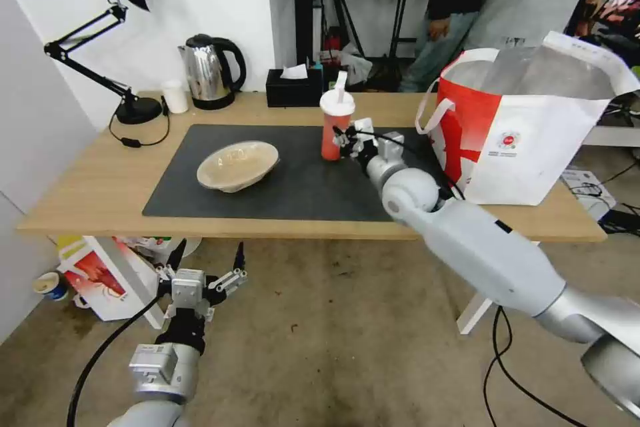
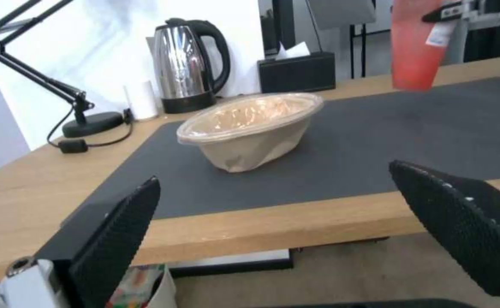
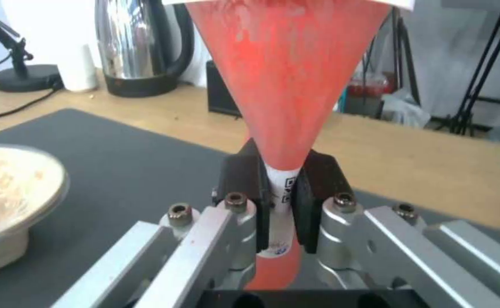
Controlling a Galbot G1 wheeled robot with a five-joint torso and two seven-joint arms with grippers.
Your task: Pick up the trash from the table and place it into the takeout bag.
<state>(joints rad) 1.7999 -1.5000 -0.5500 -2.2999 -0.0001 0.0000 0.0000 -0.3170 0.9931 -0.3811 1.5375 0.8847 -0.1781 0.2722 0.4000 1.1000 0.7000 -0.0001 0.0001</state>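
Red cup: the red drink cup [image 1: 333,121], white lid and straw on top, is upright over the dark grey mat [image 1: 293,177], and the left wrist view suggests its base is just clear of the mat (hard to be certain).
Right pincer: the right pincer [image 1: 346,137] is clenched on the cup's lower part; in the right wrist view the black pads [image 3: 244,182] press the narrow base from both sides.
Beige bowl: the shallow beige bowl [image 1: 237,165] rests on the mat, well apart from the cup on the side away from the bag, with nothing touching it.
Takeout bag: the takeout bag [image 1: 533,127] stands open on the worktop [image 1: 87,193] on the cup's other side, past the mat's edge, its silvery lining showing; what lies inside is hidden.
Left pincer: the left pincer [image 1: 203,280] is held in front of the worktop's near edge, released, fingers spread, aimed towards the bowl.
Progress: judged from this, the cup is gripped but not yet bagged and the bowl is still to be collected; the white bowl of crayfish scraps is not on the worktop.
Bystanders: the steel kettle [image 1: 210,71] and black tissue box [image 1: 293,87] sit behind the cup.
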